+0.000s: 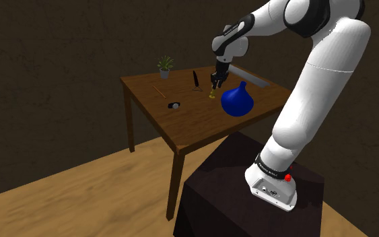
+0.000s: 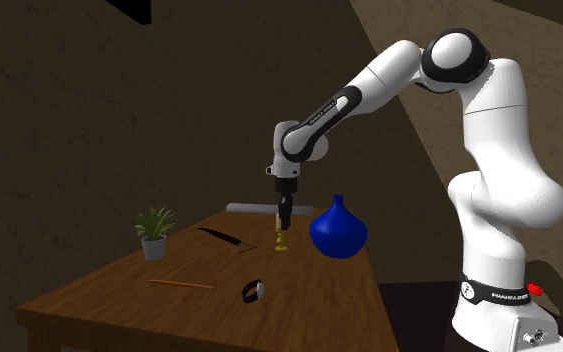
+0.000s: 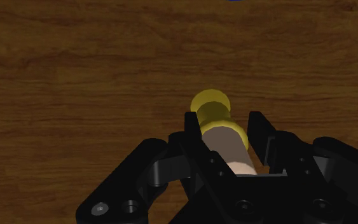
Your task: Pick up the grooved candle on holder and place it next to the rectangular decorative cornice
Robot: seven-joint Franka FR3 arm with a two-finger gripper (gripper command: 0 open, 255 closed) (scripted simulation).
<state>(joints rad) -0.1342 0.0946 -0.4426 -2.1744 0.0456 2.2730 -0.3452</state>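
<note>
Gold holder (image 3: pixel 210 105), beige candle (image 3: pixel 227 151) — upright, between blk gripper's open fingers

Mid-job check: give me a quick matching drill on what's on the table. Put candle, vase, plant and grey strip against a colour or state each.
Things:
1 candle
2 vase
3 plant
4 strip

Colour or state:
A blue, round-bellied
B green, in a small pot
C grey, lying flat near the table's edge
D between the claw's open fingers

Pairs: 1-D, 2-A, 3-B, 4-C
</note>
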